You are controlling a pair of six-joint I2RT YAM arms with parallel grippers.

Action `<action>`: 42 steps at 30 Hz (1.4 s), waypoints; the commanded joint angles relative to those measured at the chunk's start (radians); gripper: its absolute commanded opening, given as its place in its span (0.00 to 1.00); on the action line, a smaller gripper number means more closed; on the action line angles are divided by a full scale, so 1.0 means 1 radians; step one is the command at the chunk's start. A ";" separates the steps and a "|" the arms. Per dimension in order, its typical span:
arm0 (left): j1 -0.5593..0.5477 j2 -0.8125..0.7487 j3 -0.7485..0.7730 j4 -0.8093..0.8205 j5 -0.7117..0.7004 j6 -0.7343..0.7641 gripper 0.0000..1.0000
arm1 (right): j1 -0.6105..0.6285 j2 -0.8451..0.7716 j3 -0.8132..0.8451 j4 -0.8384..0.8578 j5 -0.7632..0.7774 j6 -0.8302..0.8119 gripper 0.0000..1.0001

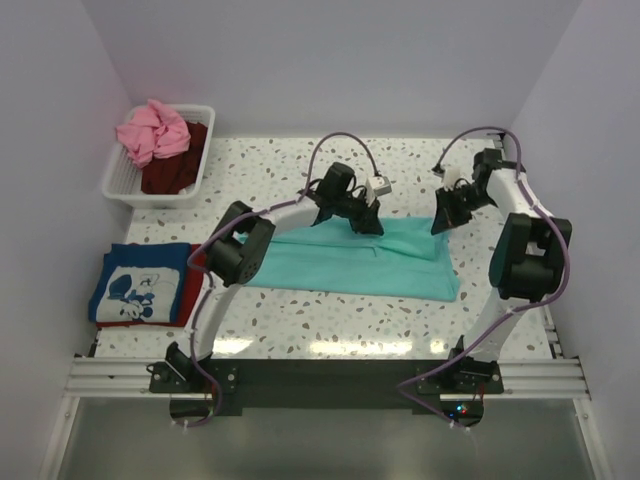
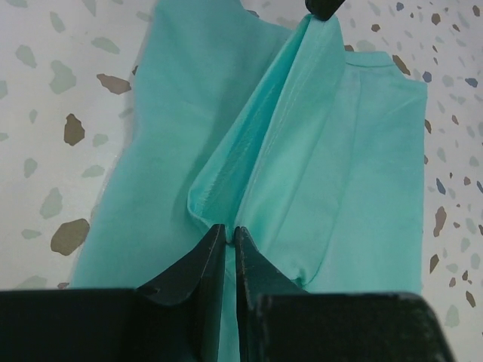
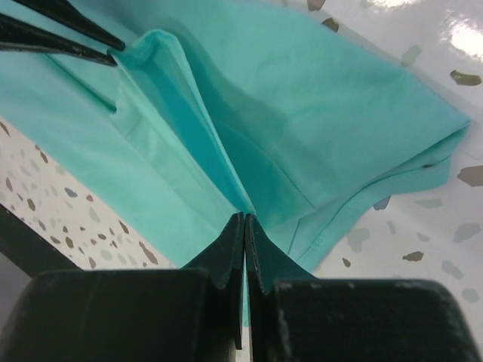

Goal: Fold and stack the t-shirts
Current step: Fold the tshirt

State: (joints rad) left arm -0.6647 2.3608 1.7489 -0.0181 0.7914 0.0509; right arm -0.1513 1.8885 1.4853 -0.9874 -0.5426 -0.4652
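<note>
Teal t-shirt (image 1: 350, 262) mid-frame on speckled white table (image 1: 300, 322), fold pinched tight by left claw (image 1: 374, 227) and right claw (image 1: 440, 224); plain pale walls (image 1: 350, 60) around.

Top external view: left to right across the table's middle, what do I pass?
The blue printed t-shirt → left gripper → right gripper; both grippers pinch the teal t-shirt, which spans beneath them.

The teal t-shirt (image 1: 350, 262) is seen as soft, matt cloth, smooth with stitched hems. The table (image 1: 300, 320) is finished in a glossy, speckled, stone-look surface, and the basket (image 1: 118, 178) is moulded in white plastic.
</note>
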 commanded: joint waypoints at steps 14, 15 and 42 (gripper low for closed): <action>-0.027 -0.247 -0.281 -0.002 0.069 0.228 0.11 | 0.030 -0.092 -0.137 -0.174 -0.049 -0.337 0.00; -0.027 -0.261 -0.298 0.003 0.069 0.227 0.11 | 0.033 -0.095 -0.149 -0.177 -0.046 -0.349 0.00; 0.319 -0.439 -0.379 -0.275 -0.170 0.172 0.32 | 0.291 -0.051 -0.022 0.127 0.036 0.122 0.16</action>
State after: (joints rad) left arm -0.3798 1.9003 1.3205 -0.2367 0.6624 0.2535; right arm 0.0658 1.8183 1.4483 -1.0058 -0.5503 -0.5251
